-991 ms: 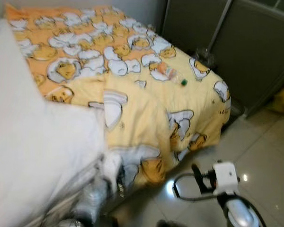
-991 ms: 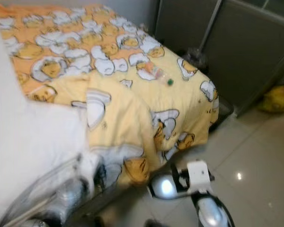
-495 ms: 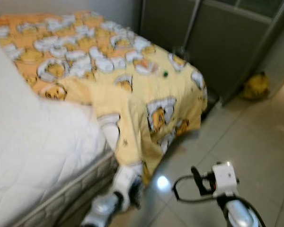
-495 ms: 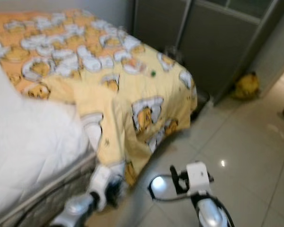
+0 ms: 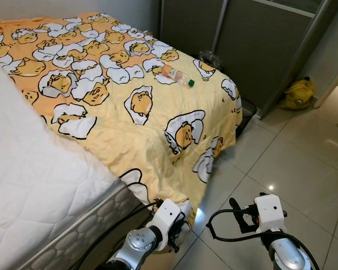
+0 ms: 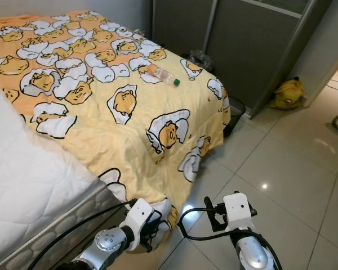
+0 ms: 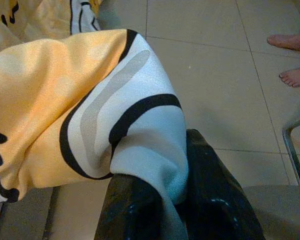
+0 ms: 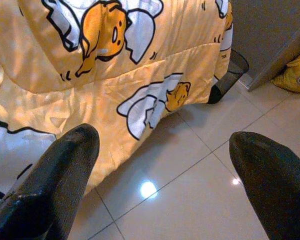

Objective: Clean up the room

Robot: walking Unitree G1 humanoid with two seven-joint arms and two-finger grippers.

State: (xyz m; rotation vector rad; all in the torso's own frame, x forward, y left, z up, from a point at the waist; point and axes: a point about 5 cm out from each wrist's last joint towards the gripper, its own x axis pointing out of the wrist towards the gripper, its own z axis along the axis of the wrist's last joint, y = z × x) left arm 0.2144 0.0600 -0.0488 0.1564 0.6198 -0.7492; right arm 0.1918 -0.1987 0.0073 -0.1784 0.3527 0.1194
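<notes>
Hidden or cut off: the left gripper [image 5: 177, 225] is partly buried in the hanging corner of the duvet [image 5: 141, 121], so the head views give little of its fingers [image 7: 140, 210]. Both silver arms run off the lower frame edge. A person's bare feet [image 7: 296, 57] show on the tiles, cut off at the frame edge in the left wrist view. The mattress [image 5: 34, 180] is bare white where the duvet does not reach; its far side is out of frame.

Left gripper: low beside the bed's near corner, close to the floor [image 5: 304, 163], its two black fingers pinched together on a fold of the duvet's white and yellow edge.

Right gripper [image 5: 239, 216]: held out over the tiles, just clear of the bed's corner, fingers [image 8: 65, 165] spread wide apart with nothing between them.

Duvet: yellow with an egg cartoon print, spread flat over the bed, draping down the foot end and the near corner.

Bottle [image 5: 176, 74]: clear plastic with a green cap, lying on its side on the duvet near the far corner of the bed.

Beyond the bed: a dark bin [image 6: 232, 115] with a bag at the foot end, and a yellow bag [image 5: 297, 94] on the floor against the grey wardrobe doors [image 5: 253, 39].
</notes>
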